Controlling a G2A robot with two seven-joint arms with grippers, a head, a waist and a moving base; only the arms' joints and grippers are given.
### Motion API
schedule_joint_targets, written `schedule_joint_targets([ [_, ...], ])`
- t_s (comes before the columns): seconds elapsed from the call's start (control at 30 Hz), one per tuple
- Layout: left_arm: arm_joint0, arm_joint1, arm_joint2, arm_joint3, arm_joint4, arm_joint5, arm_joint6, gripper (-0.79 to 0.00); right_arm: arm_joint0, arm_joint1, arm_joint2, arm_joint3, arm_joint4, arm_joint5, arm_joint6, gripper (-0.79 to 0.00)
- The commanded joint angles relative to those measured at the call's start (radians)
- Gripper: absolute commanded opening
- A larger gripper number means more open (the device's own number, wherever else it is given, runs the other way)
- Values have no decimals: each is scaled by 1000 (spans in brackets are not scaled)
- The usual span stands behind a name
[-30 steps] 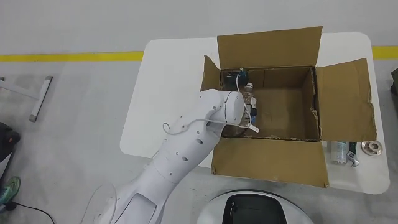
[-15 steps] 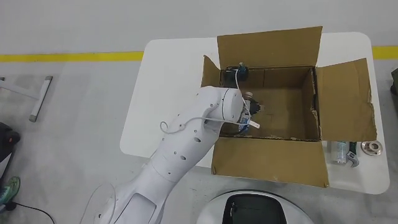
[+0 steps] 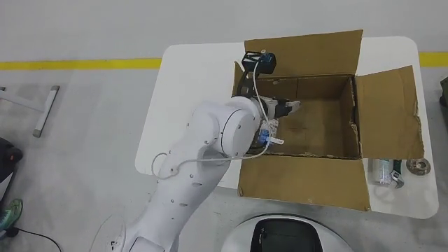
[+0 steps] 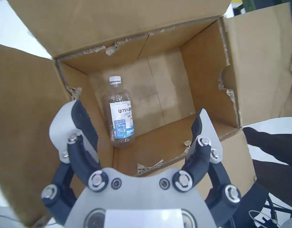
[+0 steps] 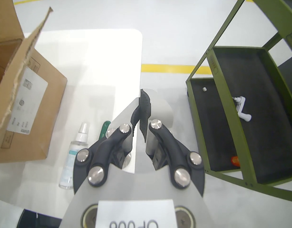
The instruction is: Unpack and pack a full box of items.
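One clear bottle [image 4: 120,117] with a white cap and a blue-and-white label lies on its side on the floor of the cardboard box [image 4: 203,72], along one side wall, its base in a corner.

Left hand [image 4: 137,110]: fingers spread wide, nothing between them. It hangs above the box opening, well apart from the bottle. In the left wrist view the bottle lies below the hand, nearer one finger [image 4: 79,117] than the other, with its cap end pointing away from the hand. From the top view the left hand [image 3: 285,107] sits over the box's side nearest the white arm, all four flaps folded outward.

Right hand [image 5: 142,105]: fingers pressed together, holding nothing. It hovers off the desk's edge on the outer side of the box.

Other items on the desk beside the box: a small spray bottle [image 5: 74,153] lying flat, a green-handled tool [image 5: 103,129] partly hidden behind the right hand, and a round metal flange. A green metal cart [image 5: 231,119] stands on the floor just beyond the desk edge.
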Motion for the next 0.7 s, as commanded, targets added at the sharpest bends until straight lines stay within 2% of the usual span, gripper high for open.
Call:
schedule_joint_targets([
  [0.0, 29, 8, -47, -68, 1, -4, -3, 0, -10, 0, -1, 10, 16, -9, -4, -785],
  [0.23, 99, 34, -184, -232, 59, -20, -38, 0, -9, 0, 1, 8, 20, -5, -15, -785],
  [0.33, 121, 41, -228, -277, 68, -25, -46, 0, -13, 2, -9, -2, 5, -25, -24, -785],
  [0.43, 128, 43, -245, -293, 68, -32, -46, 0, -36, 4, -45, -32, -80, -37, 2, -785],
  [0.67, 128, 43, -245, -293, 68, -32, -46, 0, -72, 3, -181, -96, -186, 75, 237, -785],
])
